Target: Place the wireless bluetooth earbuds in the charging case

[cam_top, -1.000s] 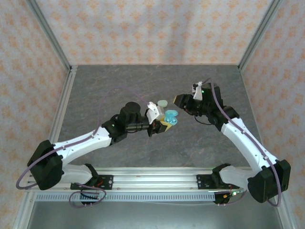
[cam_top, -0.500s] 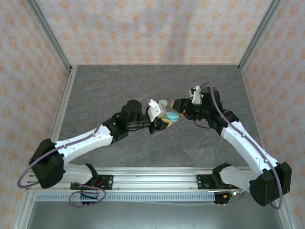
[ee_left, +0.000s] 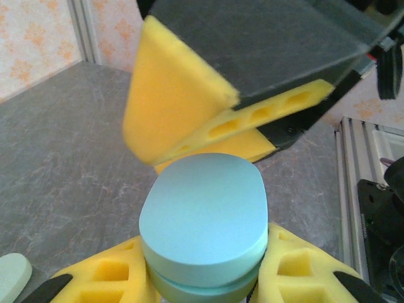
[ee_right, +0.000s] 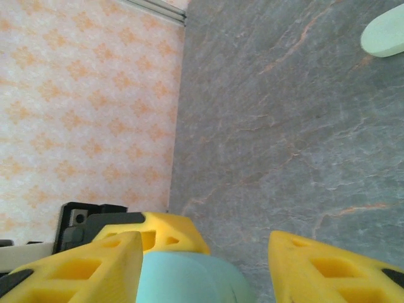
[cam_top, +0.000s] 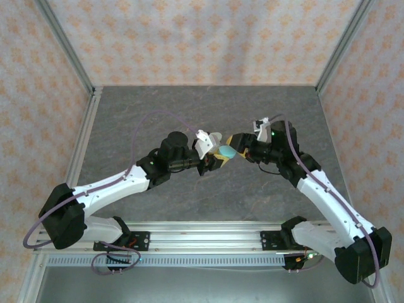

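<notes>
Case (ee_left: 202, 214) clenched low in left gripper (ee_left: 203, 278), lifted above mid-table, lid shut; right gripper (ee_right: 205, 255) released, jaws straddling its top; likely light, rigid, slick plastic; best pinched across the lid's edges, gently.

Below me, in the top view, a dark grey tabletop (cam_top: 158, 113) veined like stone takes up the middle of the frame. Three walls (cam_top: 189, 38) close it in at the back, left and right, papered pale pink with rows of small orange diamond motifs. Silver metal posts (cam_top: 67, 47) slant up the upper left and upper right corners. Along the lower edge runs an aluminium rail (cam_top: 202, 228), with a plain grey metal surface (cam_top: 189, 287) beneath it. The light is soft and even. From my right wrist, the papered wall sits upper left and the grey slab on the right.
</notes>
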`<state>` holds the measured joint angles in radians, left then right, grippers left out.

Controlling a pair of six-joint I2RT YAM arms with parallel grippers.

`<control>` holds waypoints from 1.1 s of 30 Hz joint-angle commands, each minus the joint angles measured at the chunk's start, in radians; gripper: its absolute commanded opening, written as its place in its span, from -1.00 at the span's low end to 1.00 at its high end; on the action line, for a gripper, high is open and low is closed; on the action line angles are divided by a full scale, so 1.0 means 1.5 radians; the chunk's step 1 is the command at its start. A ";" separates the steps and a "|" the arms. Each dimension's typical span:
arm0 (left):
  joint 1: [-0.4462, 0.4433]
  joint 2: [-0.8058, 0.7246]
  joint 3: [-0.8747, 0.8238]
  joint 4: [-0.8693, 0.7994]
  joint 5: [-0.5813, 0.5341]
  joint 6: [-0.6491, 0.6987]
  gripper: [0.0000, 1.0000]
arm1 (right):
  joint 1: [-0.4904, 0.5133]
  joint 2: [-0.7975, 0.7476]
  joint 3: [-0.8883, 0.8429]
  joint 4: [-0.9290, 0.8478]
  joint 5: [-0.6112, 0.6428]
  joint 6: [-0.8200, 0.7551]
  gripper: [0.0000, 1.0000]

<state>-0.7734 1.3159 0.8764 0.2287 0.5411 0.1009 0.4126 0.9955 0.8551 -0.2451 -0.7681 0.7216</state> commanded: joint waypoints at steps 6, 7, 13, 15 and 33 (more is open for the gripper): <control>-0.005 0.000 -0.003 0.062 -0.058 -0.037 -1.00 | 0.016 -0.013 -0.065 0.160 -0.048 0.122 0.10; -0.004 0.002 0.000 0.059 -0.057 -0.038 -1.00 | 0.020 -0.013 -0.068 0.165 -0.048 0.125 0.09; -0.005 0.005 0.005 0.050 -0.063 -0.041 -1.00 | 0.033 -0.011 -0.075 0.186 -0.047 0.140 -0.28; -0.005 0.004 0.001 0.052 -0.066 -0.043 -1.00 | 0.034 -0.011 -0.075 0.188 -0.047 0.143 -0.42; -0.005 -0.001 0.000 0.016 -0.087 -0.048 -0.39 | 0.034 -0.013 -0.107 0.259 -0.014 0.194 -0.84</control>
<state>-0.7723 1.3178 0.8738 0.2520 0.4469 0.0261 0.4423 0.9905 0.7040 0.0654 -0.7704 0.9886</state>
